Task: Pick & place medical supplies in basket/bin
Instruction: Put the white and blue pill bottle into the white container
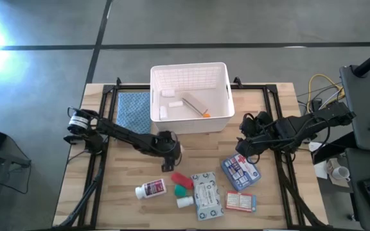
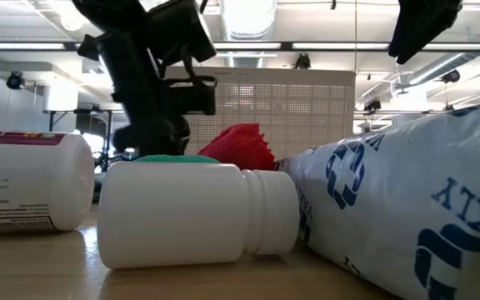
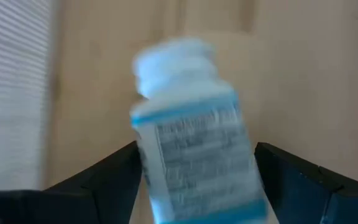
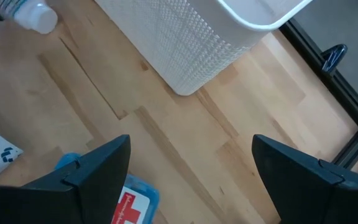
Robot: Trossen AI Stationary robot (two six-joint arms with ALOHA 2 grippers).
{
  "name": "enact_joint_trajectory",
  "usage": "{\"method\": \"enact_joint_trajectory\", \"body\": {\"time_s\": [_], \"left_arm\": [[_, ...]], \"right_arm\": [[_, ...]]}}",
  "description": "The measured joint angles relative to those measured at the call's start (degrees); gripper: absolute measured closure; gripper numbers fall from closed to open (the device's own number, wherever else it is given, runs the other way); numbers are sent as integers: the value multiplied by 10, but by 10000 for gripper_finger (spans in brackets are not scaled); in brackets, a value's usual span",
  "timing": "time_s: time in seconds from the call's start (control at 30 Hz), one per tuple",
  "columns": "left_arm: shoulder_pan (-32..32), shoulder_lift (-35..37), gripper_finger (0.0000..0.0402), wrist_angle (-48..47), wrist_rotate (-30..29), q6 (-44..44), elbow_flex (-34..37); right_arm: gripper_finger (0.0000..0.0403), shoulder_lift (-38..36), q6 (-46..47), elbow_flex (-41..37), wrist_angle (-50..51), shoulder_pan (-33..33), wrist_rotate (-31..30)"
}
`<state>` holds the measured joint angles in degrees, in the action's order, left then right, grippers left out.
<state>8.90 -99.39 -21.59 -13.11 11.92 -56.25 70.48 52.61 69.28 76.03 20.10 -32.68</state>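
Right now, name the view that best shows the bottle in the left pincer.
Left wrist view: the bottle fills the frame between the fingers, label visible though blurred. High view shows only a pale bit at the left pincer; right wrist view catches its cap.

Bin (image 1: 220,115) at the table's (image 1: 288,109) far middle; cloth (image 1: 132,110) to its left; supplies (image 1: 198,189) near the front edge.

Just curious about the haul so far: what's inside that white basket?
In the white basket: three small white items and a pale stick with an orange tip. Near-wall contents are hidden.
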Motion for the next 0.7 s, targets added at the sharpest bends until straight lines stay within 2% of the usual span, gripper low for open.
{"method": "enact_joint_trajectory", "body": {"time_s": [0.07,0.23,0.47,0.7], "left_arm": [[0,0,118,0,23,12,7],[0,0,131,0,24,62,12],[1,6,204,5,26,69,11],[9,61,203,10,90,73,-57]], "right_arm": [[78,0,-3,0,0,0,-6],[78,0,-3,-2,0,0,-19],[78,0,-3,-4,-1,0,-20],[78,-2,8,-5,-1,0,-3]]}}
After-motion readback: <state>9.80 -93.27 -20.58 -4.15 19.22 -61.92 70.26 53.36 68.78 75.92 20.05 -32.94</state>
